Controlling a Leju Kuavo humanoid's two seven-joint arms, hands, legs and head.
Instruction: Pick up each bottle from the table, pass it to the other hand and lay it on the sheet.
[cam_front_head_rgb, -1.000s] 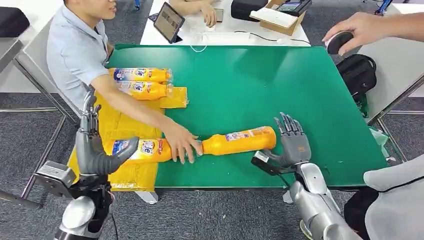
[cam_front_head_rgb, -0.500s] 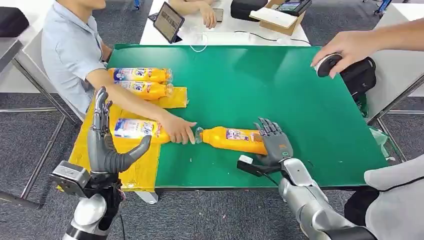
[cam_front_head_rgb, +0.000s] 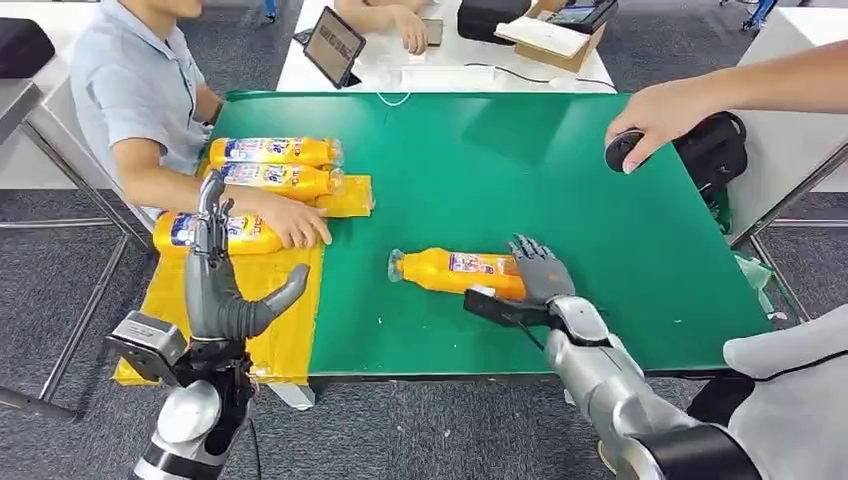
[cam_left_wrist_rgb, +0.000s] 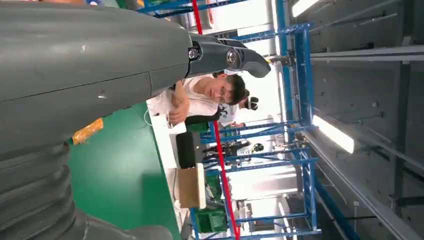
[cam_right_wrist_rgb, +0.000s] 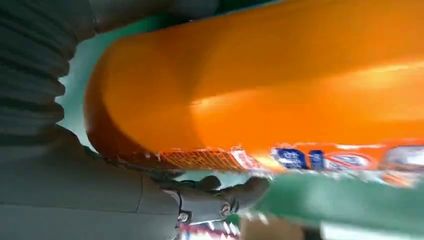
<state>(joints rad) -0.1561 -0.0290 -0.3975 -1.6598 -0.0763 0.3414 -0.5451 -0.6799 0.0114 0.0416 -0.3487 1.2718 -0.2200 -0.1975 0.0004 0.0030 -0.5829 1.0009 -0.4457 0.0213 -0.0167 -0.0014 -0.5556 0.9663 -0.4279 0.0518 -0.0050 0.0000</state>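
An orange bottle (cam_front_head_rgb: 450, 271) lies on its side on the green table (cam_front_head_rgb: 600, 200), cap toward the yellow sheet (cam_front_head_rgb: 270, 330). My right hand (cam_front_head_rgb: 540, 272) lies over its base end with fingers spread. In the right wrist view the bottle (cam_right_wrist_rgb: 280, 85) sits between thumb and fingers (cam_right_wrist_rgb: 220, 192), close against the palm. My left hand (cam_front_head_rgb: 222, 290) stands raised and empty above the sheet's near part, fingers up, and fills much of its wrist view (cam_left_wrist_rgb: 100, 75). Two bottles (cam_front_head_rgb: 275, 150) (cam_front_head_rgb: 275, 178) lie at the sheet's far end. A third (cam_front_head_rgb: 210, 232) lies under a person's hand (cam_front_head_rgb: 300, 222).
A seated person leans in at the table's left side. Another person's hand (cam_front_head_rgb: 660, 110) holds a dark round object (cam_front_head_rgb: 622, 150) over the table's right edge. A tablet (cam_front_head_rgb: 333, 45) and a box stand on the white table behind. A black bag (cam_front_head_rgb: 715, 150) sits at the right.
The person slid the third bottle left onto the sheet, away from the orange bottle. My right hand came down over the orange bottle's base. My left hand stayed raised.
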